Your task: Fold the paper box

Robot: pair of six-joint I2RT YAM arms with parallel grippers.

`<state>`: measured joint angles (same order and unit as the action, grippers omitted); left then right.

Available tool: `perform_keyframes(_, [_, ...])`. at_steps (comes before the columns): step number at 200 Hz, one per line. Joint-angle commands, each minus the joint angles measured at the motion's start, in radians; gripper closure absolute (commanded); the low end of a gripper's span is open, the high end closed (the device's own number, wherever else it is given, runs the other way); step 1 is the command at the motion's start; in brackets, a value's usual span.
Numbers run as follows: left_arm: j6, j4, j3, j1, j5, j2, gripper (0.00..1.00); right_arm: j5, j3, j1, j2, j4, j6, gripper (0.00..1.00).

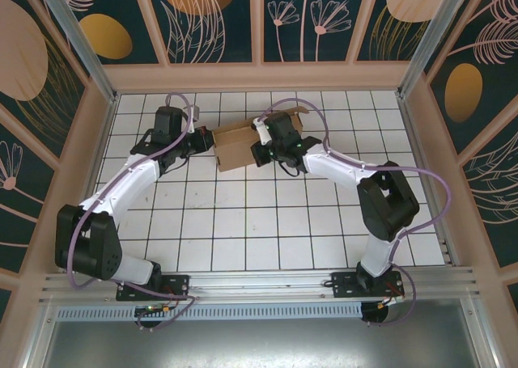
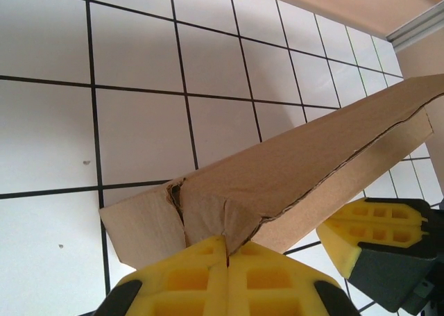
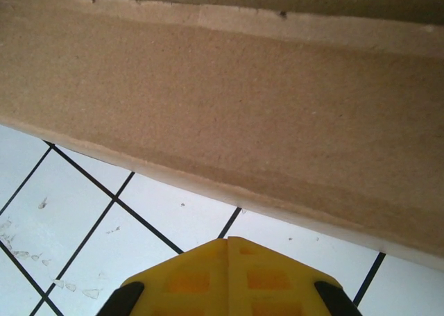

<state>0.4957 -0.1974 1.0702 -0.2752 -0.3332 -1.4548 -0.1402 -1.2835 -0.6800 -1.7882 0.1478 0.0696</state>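
The left end effector [image 2: 227, 252] and right end effector [image 3: 227, 252] both have their pads together, holding nothing. The paper box [image 2: 291, 170] lies on the tabletop [image 2: 139, 121]. Its creased corner touches the left tips, and its long wall is just ahead of the right. The step looks like pressing the walls shut. The next move calls for a steady inward push that doesn't crush that corner.

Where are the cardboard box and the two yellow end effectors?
paper box [image 1: 236, 148]: top external view, brown upper face.
left end effector [image 2: 227, 253]: left wrist view, seam between shut fingertips.
right end effector [image 3: 227, 253]: right wrist view, seam between shut fingertips.
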Motion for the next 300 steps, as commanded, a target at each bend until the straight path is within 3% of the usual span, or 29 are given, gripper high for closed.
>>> perform_keyframes(1, [0.032, -0.059, 0.028, -0.008, -0.025, -0.03, 1.0, -0.019, -0.05, 0.012, -0.02, 0.025, 0.004, 0.95])
perform_keyframes(138, [0.106, -0.12, 0.12, 0.011, -0.115, -0.092, 1.0, -0.041, -0.106, 0.019, -0.065, 0.058, -0.002, 0.94])
perform_keyframes(235, [0.196, -0.073, 0.102, 0.032, -0.203, -0.116, 1.0, -0.046, -0.102, 0.017, -0.071, 0.059, 0.004, 0.95])
perform_keyframes(300, [0.203, -0.078, 0.102, 0.041, -0.195, -0.123, 1.0, -0.048, -0.104, 0.013, -0.077, 0.061, 0.005, 0.95])
